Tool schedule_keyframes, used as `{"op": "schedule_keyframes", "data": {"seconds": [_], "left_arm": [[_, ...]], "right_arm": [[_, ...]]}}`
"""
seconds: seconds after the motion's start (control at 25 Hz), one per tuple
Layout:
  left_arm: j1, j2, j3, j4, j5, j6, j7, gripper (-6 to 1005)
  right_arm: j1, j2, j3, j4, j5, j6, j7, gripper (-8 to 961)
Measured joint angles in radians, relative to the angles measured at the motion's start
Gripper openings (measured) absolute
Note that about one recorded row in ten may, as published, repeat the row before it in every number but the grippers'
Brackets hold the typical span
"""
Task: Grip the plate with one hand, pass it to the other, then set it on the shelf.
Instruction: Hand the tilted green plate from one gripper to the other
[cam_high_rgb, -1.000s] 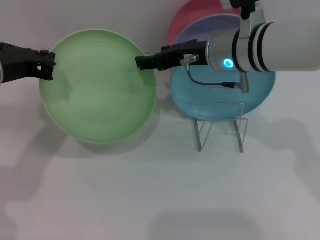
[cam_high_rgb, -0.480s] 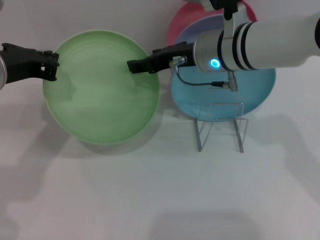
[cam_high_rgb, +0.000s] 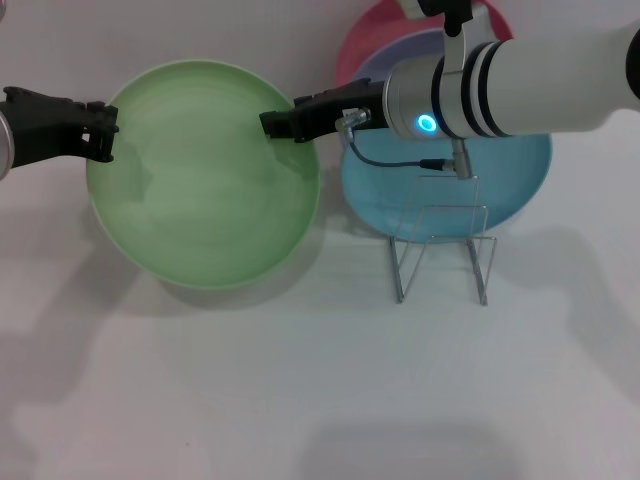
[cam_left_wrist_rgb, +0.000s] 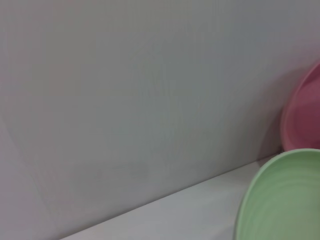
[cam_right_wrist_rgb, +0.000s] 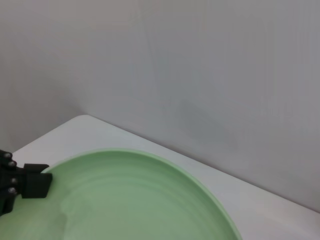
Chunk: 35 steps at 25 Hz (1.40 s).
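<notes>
**Right hand drew back to the green plate's rim**

Compared with half a second before, the right hand (cam_high_rgb: 272, 124) had pulled back a little toward the robot's right; its black tip, which had reached further over the plate's face, lay at the upper right rim. The plate (cam_high_rgb: 203, 176) and the left hand (cam_high_rgb: 103, 131) had not shifted.

The plate was round, light green and shallow, of smooth plastic with a low raised rim and faint concentric rings on its face. It was held off the white bench (cam_high_rgb: 300, 390), casting a soft shadow below. The left hand pinched its left edge, black fingers closed on the rim, as the right wrist view also showed (cam_right_wrist_rgb: 27, 184). Whether the right hand's fingers were clamped on the rim or merely lying over it could not be told.

The shelf (cam_high_rgb: 443, 250) stood on the bench to the plate's right, a thin silver wire rack with upright bent loops. Behind it lay a turquoise-blue plate (cam_high_rgb: 520, 180), with a lavender plate (cam_high_rgb: 372, 72) and a pink plate (cam_high_rgb: 355, 40) stacked behind that; the right arm's white barrel covered much of all three.

The left wrist view caught only an edge of the green plate (cam_left_wrist_rgb: 285, 200), cut off by the frame, and a sliver of the pink one (cam_left_wrist_rgb: 302, 117) against a plain grey wall (cam_left_wrist_rgb: 150, 90).
</notes>
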Motion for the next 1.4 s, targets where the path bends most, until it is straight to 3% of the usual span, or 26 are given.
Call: {"op": "schedule_keyframes", "data": {"seconds": [0.24, 0.68, 1.12, 1.4], "left_arm": [[0.000, 0.001, -0.001, 0.001, -0.006, 0.000, 0.000, 33], [0.002, 0.001, 0.004, 0.001, -0.010, 0.003, 0.000, 33], [0.014, 0.002, 0.014, 0.002, -0.053, 0.043, 0.000, 40], [0.022, 0.001, 0.034, -0.002, -0.059, 0.044, 0.000, 110]], "right_arm": [[0.003, 0.000, -0.001, -0.004, 0.000, 0.000, -0.001, 491], [0.010, 0.003, -0.003, -0.054, 0.037, -0.041, -0.069, 492], [-0.023, 0.003, -0.012, -0.048, 0.140, -0.049, -0.194, 147], [-0.061, 0.004, -0.025, 0.024, 0.145, -0.039, -0.202, 133]]}}
